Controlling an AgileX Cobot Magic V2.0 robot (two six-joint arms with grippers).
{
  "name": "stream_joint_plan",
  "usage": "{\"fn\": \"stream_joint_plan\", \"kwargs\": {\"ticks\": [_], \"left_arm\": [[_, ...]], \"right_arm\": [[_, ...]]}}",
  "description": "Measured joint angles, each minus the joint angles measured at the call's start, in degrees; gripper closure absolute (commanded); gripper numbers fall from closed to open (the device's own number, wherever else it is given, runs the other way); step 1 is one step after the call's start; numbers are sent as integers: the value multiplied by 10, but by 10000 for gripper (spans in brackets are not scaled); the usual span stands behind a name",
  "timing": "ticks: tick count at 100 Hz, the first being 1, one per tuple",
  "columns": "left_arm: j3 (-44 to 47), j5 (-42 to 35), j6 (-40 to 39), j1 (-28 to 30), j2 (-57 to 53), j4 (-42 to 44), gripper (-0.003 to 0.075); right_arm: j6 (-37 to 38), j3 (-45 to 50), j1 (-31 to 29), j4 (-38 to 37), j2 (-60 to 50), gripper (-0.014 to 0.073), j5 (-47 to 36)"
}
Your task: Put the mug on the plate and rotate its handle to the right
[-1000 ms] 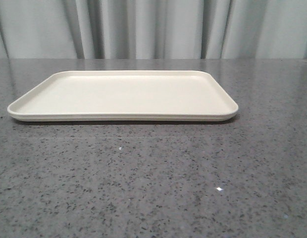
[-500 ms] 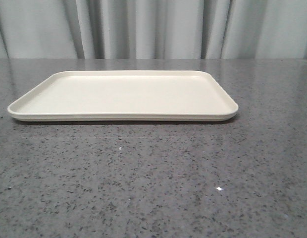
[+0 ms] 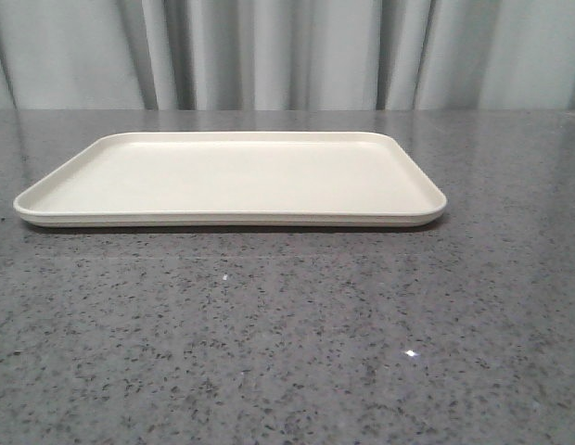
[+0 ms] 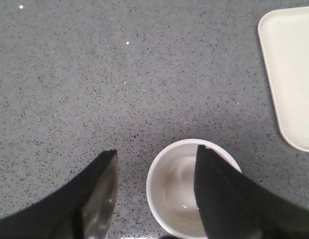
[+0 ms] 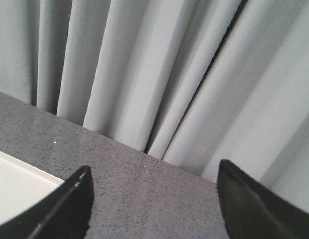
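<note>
The cream plate [image 3: 232, 176] lies bare on the grey table in the front view; neither gripper nor the mug appears there. In the left wrist view I look straight down into the white mug [image 4: 172, 191], which stands upright on the table, well apart from the plate's corner [image 4: 294, 74]. My left gripper [image 4: 155, 150] is open above it: one finger is outside the mug's wall, the other [image 4: 229, 199] covers the far side of its mouth. The handle and printed face are hidden. My right gripper [image 5: 154, 167] is open and holds nothing; a plate corner [image 5: 15, 191] lies beside it.
Grey pleated curtains [image 3: 287, 56] hang behind the table's back edge, and they fill most of the right wrist view [image 5: 169, 74]. Speckled grey tabletop [image 4: 119, 74] stretches between the mug and the plate.
</note>
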Motion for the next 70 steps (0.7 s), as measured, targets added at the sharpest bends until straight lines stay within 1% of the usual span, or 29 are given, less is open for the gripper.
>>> {"fn": "stream_joint_plan", "kwargs": {"ticks": [32,70], "left_arm": [[16,1,0,0,12,20,365],[98,1,0,0,14,34,365]], "right_arm": [[0,0,0,-1,1,69,0],[0,0,0,-1,4,69,0]]}}
